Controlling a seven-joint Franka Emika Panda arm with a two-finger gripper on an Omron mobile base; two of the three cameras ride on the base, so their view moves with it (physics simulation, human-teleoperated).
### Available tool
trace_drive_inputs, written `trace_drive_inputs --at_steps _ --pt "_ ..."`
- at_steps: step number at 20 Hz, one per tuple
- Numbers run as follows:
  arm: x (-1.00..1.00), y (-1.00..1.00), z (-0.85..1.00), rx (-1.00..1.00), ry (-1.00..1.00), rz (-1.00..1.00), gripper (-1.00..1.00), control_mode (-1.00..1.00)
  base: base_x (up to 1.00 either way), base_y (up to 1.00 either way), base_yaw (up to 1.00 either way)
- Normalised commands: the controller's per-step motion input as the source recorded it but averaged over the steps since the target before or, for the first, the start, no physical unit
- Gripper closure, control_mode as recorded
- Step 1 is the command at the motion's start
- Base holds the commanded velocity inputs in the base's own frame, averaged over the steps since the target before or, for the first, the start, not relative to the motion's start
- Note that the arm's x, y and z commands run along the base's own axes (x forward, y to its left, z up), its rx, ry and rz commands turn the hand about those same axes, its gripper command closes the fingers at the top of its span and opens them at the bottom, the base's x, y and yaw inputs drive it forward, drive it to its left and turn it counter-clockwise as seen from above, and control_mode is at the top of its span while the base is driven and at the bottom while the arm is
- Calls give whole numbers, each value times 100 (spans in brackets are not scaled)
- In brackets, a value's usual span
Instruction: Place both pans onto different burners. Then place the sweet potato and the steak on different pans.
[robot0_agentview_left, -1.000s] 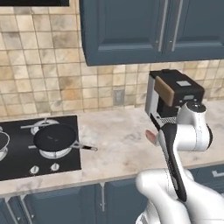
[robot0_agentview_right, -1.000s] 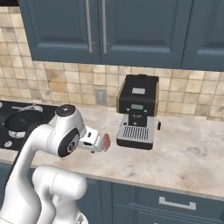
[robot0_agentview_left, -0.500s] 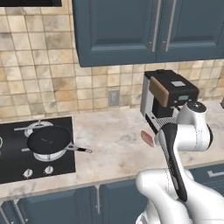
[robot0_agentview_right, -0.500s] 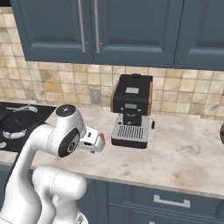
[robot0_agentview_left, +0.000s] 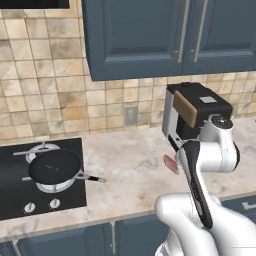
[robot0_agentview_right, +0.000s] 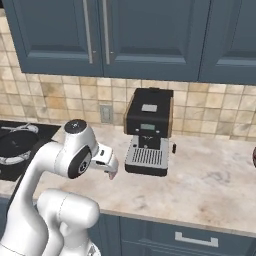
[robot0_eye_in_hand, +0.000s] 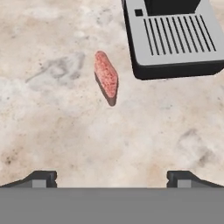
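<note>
A black pan (robot0_agentview_left: 54, 165) (robot0_agentview_right: 14, 142) with a thin handle sits on the front burner of the black cooktop (robot0_agentview_left: 11, 186). Behind it a bare burner (robot0_agentview_left: 42, 148) shows its grate. The steak (robot0_eye_in_hand: 106, 77) (robot0_agentview_left: 171, 164), a pinkish-red slab, lies on the stone counter just left of the coffee machine's drip tray. My gripper (robot0_eye_in_hand: 111, 177) (robot0_agentview_right: 108, 167) hangs above the counter, pointing down, with the steak ahead of its fingertips. Its jaws stand wide open with nothing between them. The sweet potato is out of view.
A black coffee machine (robot0_agentview_left: 196, 111) (robot0_agentview_right: 148, 129) stands against the tiled wall, its grey drip tray (robot0_eye_in_hand: 173, 40) close to the steak. Blue cabinets hang above. A dark red object (robot0_agentview_right: 254, 157) peeks in at the right edge of the counter.
The base has driven to the right, so the cooktop and coffee machine have slid left in both base views. The arm keeps its pose and the jaws stay open.
</note>
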Motion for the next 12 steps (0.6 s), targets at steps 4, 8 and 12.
trace_drive_inputs --at_steps 4,8,12 --pt "61 16 0 0 -3 0 -100 -100 0 0 0" --pt "49 1 -14 0 -5 0 -100 -100 0 0 0" --pt "29 -8 -34 0 -4 0 -100 -100 0 0 0"
